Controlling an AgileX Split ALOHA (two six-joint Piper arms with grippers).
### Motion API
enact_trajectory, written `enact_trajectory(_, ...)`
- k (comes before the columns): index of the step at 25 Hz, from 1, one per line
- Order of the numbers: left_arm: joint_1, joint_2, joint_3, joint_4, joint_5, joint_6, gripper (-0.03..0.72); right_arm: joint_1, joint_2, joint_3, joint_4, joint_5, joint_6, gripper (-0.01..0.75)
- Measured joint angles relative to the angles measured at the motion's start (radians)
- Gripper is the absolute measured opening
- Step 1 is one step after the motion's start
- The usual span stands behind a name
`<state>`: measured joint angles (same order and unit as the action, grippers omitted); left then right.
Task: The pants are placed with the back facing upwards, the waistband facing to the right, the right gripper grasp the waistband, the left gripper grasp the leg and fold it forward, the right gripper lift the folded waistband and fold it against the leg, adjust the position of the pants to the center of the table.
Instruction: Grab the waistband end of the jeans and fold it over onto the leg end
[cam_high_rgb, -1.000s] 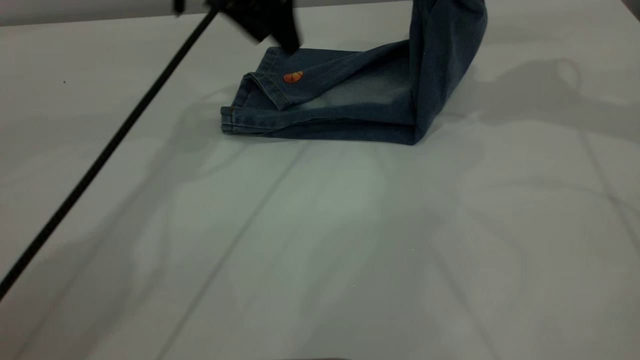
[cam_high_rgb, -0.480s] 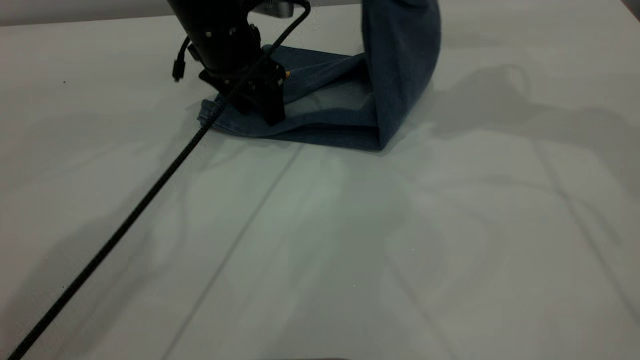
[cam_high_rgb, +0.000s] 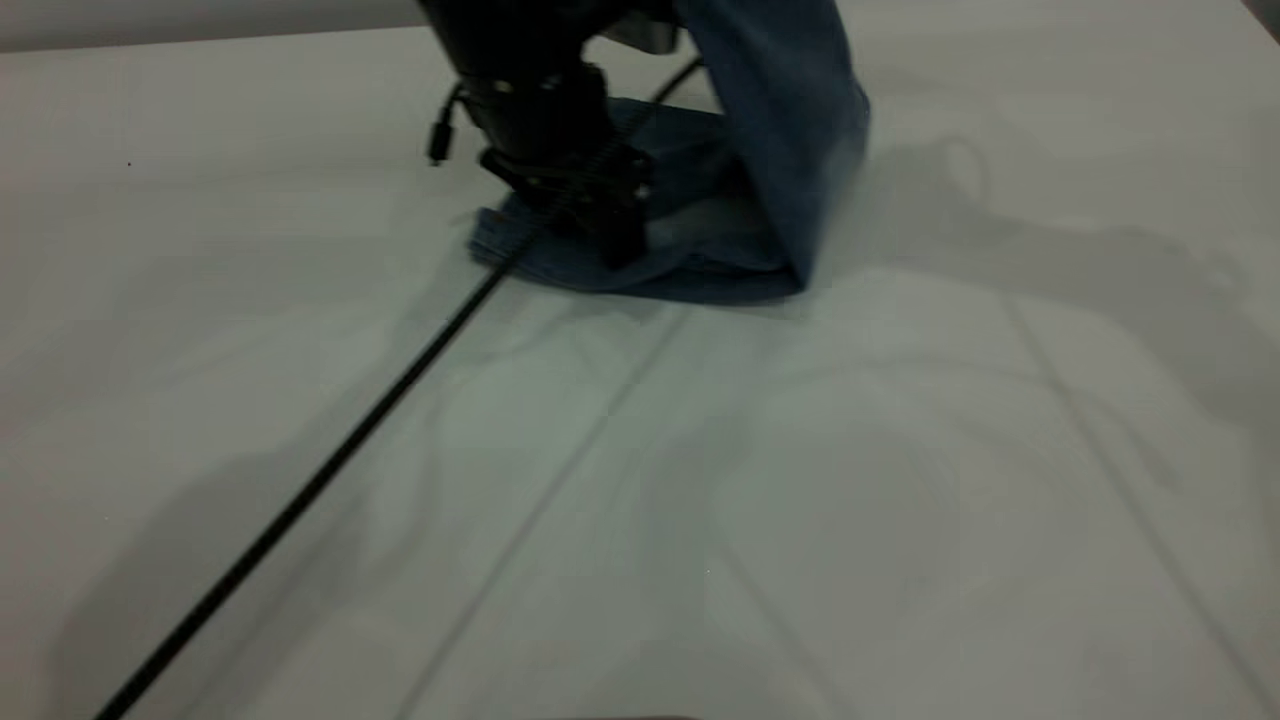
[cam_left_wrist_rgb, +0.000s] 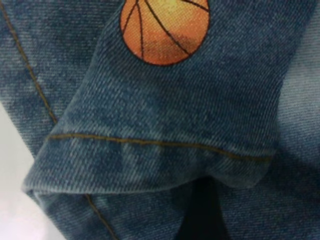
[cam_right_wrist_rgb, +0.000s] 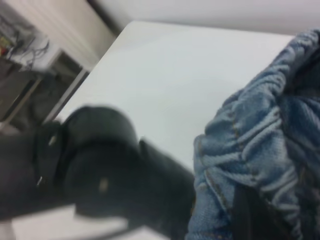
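Note:
The blue denim pants (cam_high_rgb: 700, 262) lie folded lengthwise at the far middle of the white table (cam_high_rgb: 700, 500). My left gripper (cam_high_rgb: 600, 225) is down on the leg (cam_left_wrist_rgb: 165, 130), at its hem beside the orange basketball print (cam_left_wrist_rgb: 165, 30), and is shut on the cloth. The wide end of the pants (cam_high_rgb: 790, 100) rises steeply past the top edge of the exterior view. In the right wrist view the ruffled waistband (cam_right_wrist_rgb: 260, 145) hangs bunched from my right gripper (cam_right_wrist_rgb: 247, 215), which is shut on it. The right gripper is outside the exterior view.
A black cable (cam_high_rgb: 300, 500) runs from the left arm (cam_right_wrist_rgb: 100, 165) diagonally across the table to the near left corner. Bare white tabletop spreads in front of the pants and to both sides. A room corner with furniture (cam_right_wrist_rgb: 25, 45) lies beyond the table's far edge.
The left gripper came down onto the leg end, then slid right together with the pants. The raised waistband end has swung left, over the flat part.

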<state>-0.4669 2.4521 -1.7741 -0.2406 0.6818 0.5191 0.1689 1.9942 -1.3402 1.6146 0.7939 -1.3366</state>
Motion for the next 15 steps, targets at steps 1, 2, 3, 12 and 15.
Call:
enact_trajectory(1, -0.007, 0.0, -0.003, -0.002, 0.003, 0.0, 0.514, 0.0, 0.0, 0.0, 0.001, -0.01, -0.002, 0.102)
enact_trajectory(2, -0.012, 0.001, -0.012, -0.002, 0.016, -0.003, 0.514, 0.0, 0.0, 0.001, 0.001, -0.015, -0.002, 0.102)
enact_trajectory(3, -0.011, 0.002, -0.022, 0.0, 0.034, -0.008, 0.514, 0.0, 0.0, 0.002, 0.002, -0.023, -0.002, 0.102)
enact_trajectory(12, 0.036, -0.051, -0.214, 0.293, 0.329, -0.222, 0.514, 0.0, 0.0, 0.006, 0.014, -0.124, -0.007, 0.102)
enact_trajectory(15, 0.05, -0.065, -0.289, 0.417, 0.424, -0.289, 0.514, 0.0, 0.0, 0.006, 0.0, -0.14, -0.007, 0.102)
